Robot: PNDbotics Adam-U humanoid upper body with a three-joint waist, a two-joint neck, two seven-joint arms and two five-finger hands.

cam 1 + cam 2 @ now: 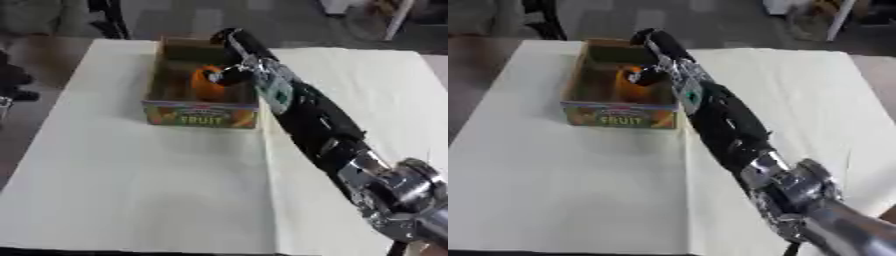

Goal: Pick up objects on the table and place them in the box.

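Observation:
A cardboard box (pixel 199 115) with "FRUIT" printed on its front wall stands at the far middle of the table. An orange object (pixel 205 84) lies inside it. My right arm reaches in from the lower right, and my right hand (pixel 243 50) hovers over the box's right wall. Its fingers stretch straight toward the far rim, while the thumb (pixel 231 76) lies against the orange object's top right side. The fingers are not curled round the object. My left hand shows only at the far left edge of the left eye view.
A cream cloth (pixel 131 190) covers the table, with a seam running down from the box's right corner. Dark floor and furniture legs (pixel 109 20) lie beyond the far edge.

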